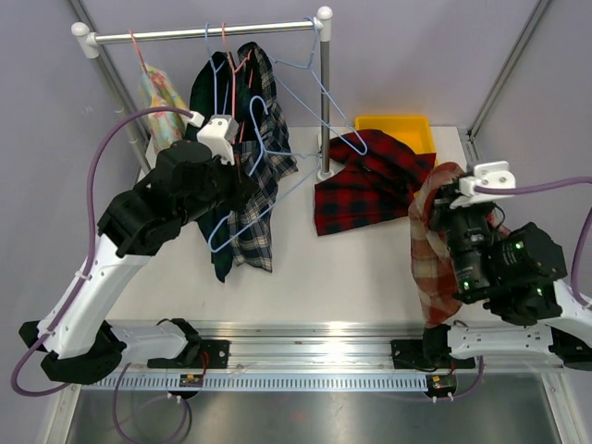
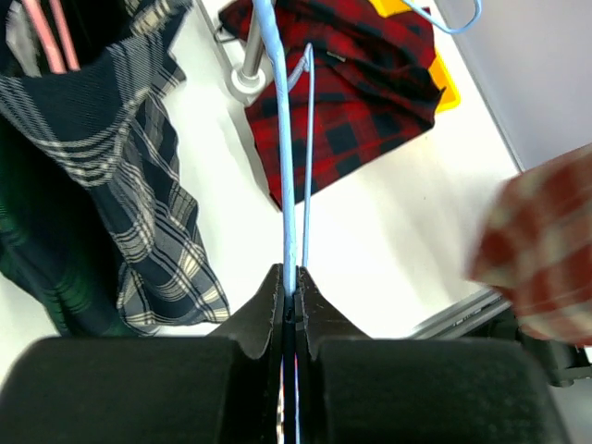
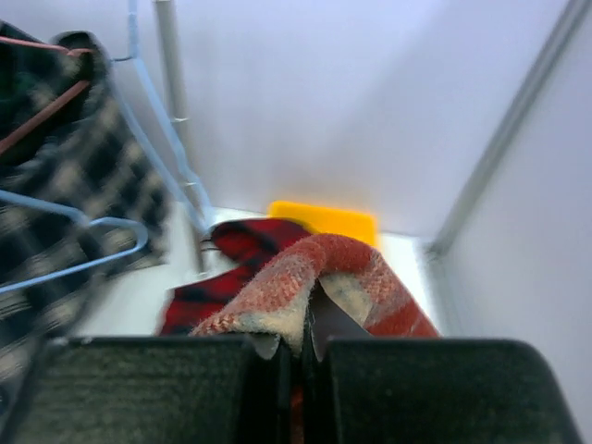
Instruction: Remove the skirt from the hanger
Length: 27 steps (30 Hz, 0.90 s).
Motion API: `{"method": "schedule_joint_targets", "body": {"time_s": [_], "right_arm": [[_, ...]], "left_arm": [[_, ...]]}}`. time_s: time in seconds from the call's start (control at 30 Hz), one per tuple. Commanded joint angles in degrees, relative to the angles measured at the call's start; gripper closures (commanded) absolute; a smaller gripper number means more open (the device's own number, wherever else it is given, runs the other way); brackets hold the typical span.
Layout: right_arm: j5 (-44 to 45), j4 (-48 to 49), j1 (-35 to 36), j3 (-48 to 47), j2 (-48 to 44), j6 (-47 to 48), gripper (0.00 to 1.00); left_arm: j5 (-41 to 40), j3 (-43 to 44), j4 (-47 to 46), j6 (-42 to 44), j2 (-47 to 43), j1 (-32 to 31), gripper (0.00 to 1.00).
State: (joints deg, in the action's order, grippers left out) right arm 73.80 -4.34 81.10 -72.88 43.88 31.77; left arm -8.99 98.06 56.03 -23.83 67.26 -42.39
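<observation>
the left gripper (image 2: 289,282) is clamped on the thin light-blue wire hanger (image 2: 280,139); the right gripper (image 3: 298,338) pinches the red-and-cream checked fabric skirt (image 3: 314,264), which drapes from it, well apart from the hanger.

Left arm raised, elbow bent; left gripper (image 2: 289,277) jaws pinched tight. Right arm raised, near right; right gripper (image 3: 298,324) jaws closed too.

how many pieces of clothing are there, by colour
red plaid: 2 (red-black garment on the table, red-cream garment in the right tool)
dark plaid, hanging: 2 (green garment, navy-white garment)
floral garment: 1
total: 5
</observation>
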Motion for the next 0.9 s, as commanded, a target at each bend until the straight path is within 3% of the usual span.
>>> {"method": "schedule_joint_targets", "body": {"time_s": [0.0, 0.03, 0.07, 0.17, 0.23, 0.27, 0.37, 0.4, 0.53, 0.73, 0.87], "right_arm": [[-4.3, 8.6, -5.1, -6.7, 6.5, 19.6, 1.00], [-6.5, 6.6, -10.7, -9.3, 7.7, 19.3, 1.00], [-8.4, -2.1, -13.7, -10.9, 8.8, 16.2, 1.00], [-13.8, -16.0, -26.3, -15.8, 14.7, 9.2, 1.00], [-15.7, -17.8, -32.7, -16.5, 17.6, 6.9, 1.00], [-21.2, -19.0, -39.4, -16.9, 17.5, 2.0, 1.00], [-29.8, -18.2, -50.5, -18.8, 17.2, -7.1, 1.00], [-32.4, -18.4, -54.5, -22.6, 22.3, -10.7, 1.00], [-33.9, -20.2, -58.9, -30.6, 31.8, -13.6, 1.00], [-47.8, -25.1, -72.7, -45.2, 48.8, -27.8, 1.00], [-53.6, -26.5, -74.7, -43.0, 56.4, -35.3, 1.00]], "left_arm": [[0.5, -0.2, -4.8, -0.8, 0.2, -0.9, 1.00], [0.3, -0.4, -4.8, -0.9, 0.5, -1.5, 1.00], [0.3, -0.7, -5.0, -0.8, 0.6, -1.7, 1.00], [-0.3, -2.1, -5.5, -0.9, 0.7, -2.6, 1.00], [-0.8, -2.5, -5.5, -0.8, 0.6, -2.8, 1.00], [-0.8, -2.8, -5.5, -0.8, 0.6, -2.9, 1.00], [-0.8, -3.0, -5.1, -0.6, 0.2, -3.0, 1.00], [-1.4, -3.1, -4.7, -0.6, 0.0, -3.1, 1.00], [-2.0, -3.4, -4.5, -0.5, -0.7, -3.2, 1.00], [-3.7, -1.4, -2.9, -0.2, -0.3, -3.3, 1.00], [-5.8, 1.2, -2.7, 0.6, 1.2, -3.2, 1.00]]}}
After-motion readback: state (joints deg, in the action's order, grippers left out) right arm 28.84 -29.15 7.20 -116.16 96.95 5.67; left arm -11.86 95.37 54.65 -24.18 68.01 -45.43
